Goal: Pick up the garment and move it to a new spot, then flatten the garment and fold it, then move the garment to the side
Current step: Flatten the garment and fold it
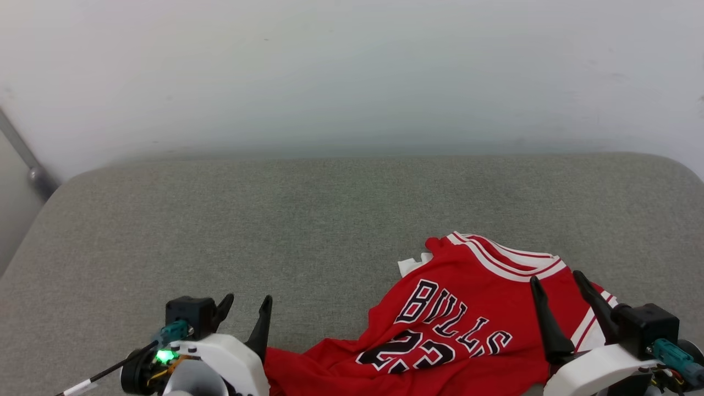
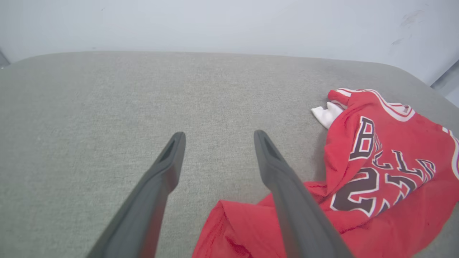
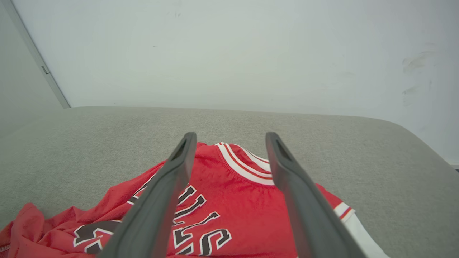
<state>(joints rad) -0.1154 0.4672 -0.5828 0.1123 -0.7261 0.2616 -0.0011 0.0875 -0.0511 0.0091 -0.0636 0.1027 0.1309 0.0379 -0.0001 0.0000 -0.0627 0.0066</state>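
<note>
Quick headcount: one garment [image 1: 484, 275], with five letters [image 1: 456, 322] and two digits [image 1: 407, 352] printed on it, plus one grey padded surface [image 1: 275, 220] and one pale wall [image 1: 352, 71]. Two grippers, the left gripper [image 1: 248, 298] and the right gripper [image 1: 555, 276], with two dark fingers [image 2: 161, 172] apiece, so four total. Oh, and one little green light [image 1: 164, 356].

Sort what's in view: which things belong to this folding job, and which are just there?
Job: garment, crumpled; left gripper, open; right gripper, open.
Just there: grey cushion; white wall; grey bar at far left.
</note>
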